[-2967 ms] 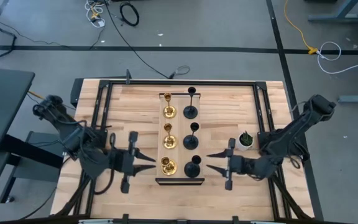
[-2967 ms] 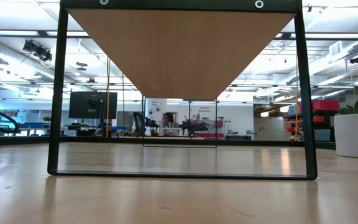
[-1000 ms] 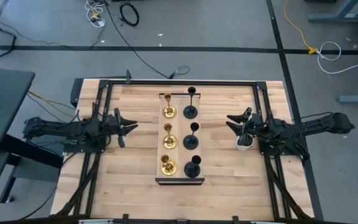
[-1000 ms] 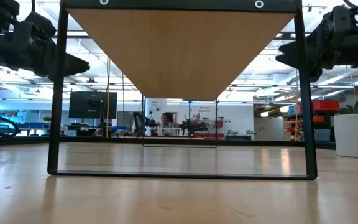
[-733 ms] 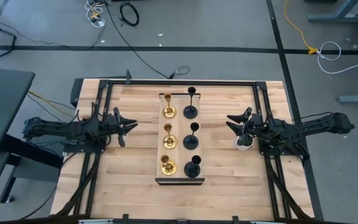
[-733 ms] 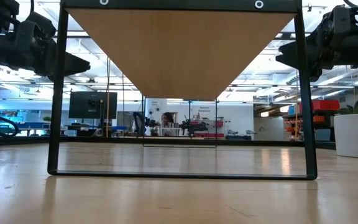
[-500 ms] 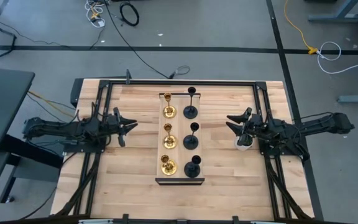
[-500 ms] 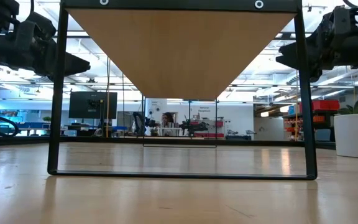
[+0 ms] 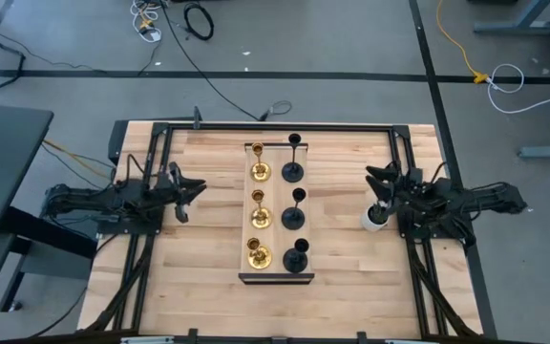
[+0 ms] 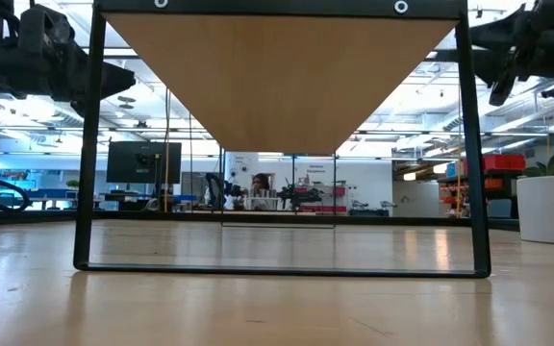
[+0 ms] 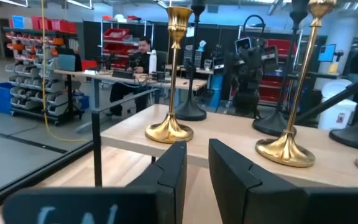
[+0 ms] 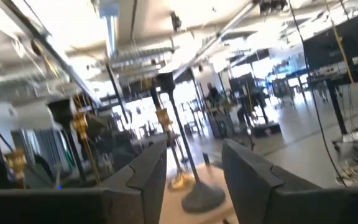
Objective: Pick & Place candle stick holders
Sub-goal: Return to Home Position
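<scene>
Worktop [image 9: 208, 287] centre is where you will find the shelf [image 9: 276, 191], a pale wooden board on a black frame. All six candle stick holders stand upright on it in two rows along its length. The gold row is on the side facing your left arm, and in the high view it runs top gold holder [image 9: 259, 168], middle gold holder [image 9: 259, 214], bottom gold holder [image 9: 257, 254]. The black row is on the side facing your right arm: top black holder [image 9: 293, 168], middle black holder [image 9: 293, 216], bottom black holder [image 9: 297, 256]. Each gold one has a black one just beside it, and they do not touch.

Your left gripper [image 9: 197, 187] hangs above the worktop, well apart from the shelf and pointing toward it, about level with the space between the top and middle pairs. Its wrist view shows the two fingers parted by only a narrow gap, with nothing between them. Gold bases stand on the board's edge ahead of it.

Your right gripper [image 9: 378, 183] hangs on the opposite side, also well clear of the shelf and pointing toward it. Its fingers stand apart with a wider gap and hold nothing. The small white pot [image 9: 372, 220] with its green plant sits on the worktop right by that gripper. In the low view both arms show high up, outside the shelf's legs.
</scene>
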Available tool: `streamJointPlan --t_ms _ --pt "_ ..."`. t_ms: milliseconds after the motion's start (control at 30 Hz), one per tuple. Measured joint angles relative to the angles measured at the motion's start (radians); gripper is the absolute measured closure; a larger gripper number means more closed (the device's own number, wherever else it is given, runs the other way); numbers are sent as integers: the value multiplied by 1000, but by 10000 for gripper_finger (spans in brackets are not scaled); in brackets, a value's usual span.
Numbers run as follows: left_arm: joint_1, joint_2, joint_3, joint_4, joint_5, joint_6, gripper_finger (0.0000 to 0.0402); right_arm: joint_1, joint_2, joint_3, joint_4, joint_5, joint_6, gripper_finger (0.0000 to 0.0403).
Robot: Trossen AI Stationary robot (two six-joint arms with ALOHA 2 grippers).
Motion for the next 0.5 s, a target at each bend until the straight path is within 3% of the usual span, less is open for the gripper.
streamJointPlan --t_ms 133,500 --pt "6 0 0 1 0 0 330 -13 -88 0 -38 -8 0 248" --pt "6 0 0 -8 0 0 330 -24 -93 0 -47 -8 0 248"
